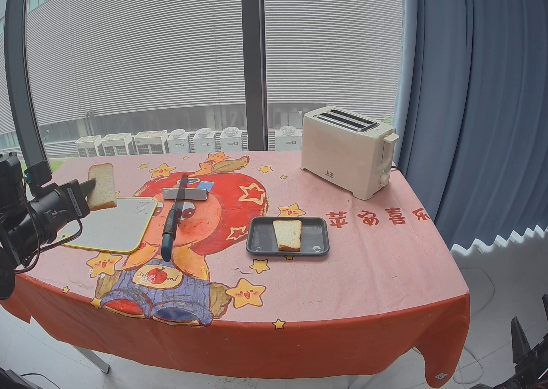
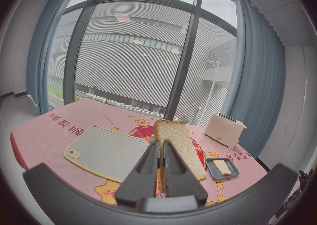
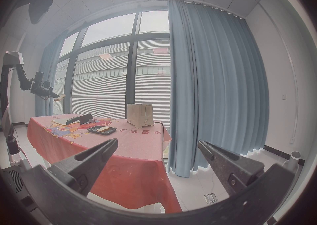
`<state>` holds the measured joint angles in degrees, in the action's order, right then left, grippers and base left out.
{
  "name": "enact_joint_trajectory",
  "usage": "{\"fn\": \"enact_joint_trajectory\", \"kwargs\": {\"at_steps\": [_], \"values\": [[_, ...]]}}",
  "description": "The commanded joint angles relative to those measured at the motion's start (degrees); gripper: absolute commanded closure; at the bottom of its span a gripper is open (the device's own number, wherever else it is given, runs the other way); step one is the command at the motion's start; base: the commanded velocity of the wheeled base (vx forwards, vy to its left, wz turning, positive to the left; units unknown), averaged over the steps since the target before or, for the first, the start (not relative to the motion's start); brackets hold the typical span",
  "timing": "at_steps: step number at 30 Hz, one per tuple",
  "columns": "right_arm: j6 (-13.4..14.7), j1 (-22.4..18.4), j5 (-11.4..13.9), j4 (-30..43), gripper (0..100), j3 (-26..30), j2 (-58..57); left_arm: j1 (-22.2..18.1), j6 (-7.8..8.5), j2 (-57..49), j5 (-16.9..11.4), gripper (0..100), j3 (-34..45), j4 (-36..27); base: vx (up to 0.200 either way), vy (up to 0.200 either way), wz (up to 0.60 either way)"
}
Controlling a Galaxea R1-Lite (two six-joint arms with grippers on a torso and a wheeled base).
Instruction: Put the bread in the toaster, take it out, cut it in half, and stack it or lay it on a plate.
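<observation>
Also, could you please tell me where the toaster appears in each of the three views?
Head view: toaster at the table's far right corner, behind the tray.
Left wrist view: toaster beside the blue curtain, beyond the tray.
Right wrist view: toaster on the table near the curtain, close to the tray.
Shared landmark: the dark tray close by it.
</observation>
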<state>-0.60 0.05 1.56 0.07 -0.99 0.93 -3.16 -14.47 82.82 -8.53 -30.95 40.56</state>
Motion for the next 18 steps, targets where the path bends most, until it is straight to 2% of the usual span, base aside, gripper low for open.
{"fn": "enact_joint_trajectory", "kwargs": {"at_steps": [1,4,12,18], "values": [[-0.02,0.04,0.02,0.01,0,0.99,-0.84,-2.56,0.06,0.32,0.01,100,-0.16,0.05,0.0,-0.2,0.0],[-0.02,0.04,0.02,0.01,0,0.99,-0.84,-3.61,0.14,0.5,0.01,100,-0.34,-0.04,0.0,-0.2,0.0],[-0.02,0.04,0.02,0.01,0,0.99,-0.84,-3.26,0.32,0.06,0.01,100,-0.16,0.05,0.0,-0.2,0.0],[-0.02,0.04,0.02,0.01,0,0.99,-0.84,-2.47,0.76,-0.03,-0.34,100,-0.07,0.22,0.0,0.0,0.0]]}}
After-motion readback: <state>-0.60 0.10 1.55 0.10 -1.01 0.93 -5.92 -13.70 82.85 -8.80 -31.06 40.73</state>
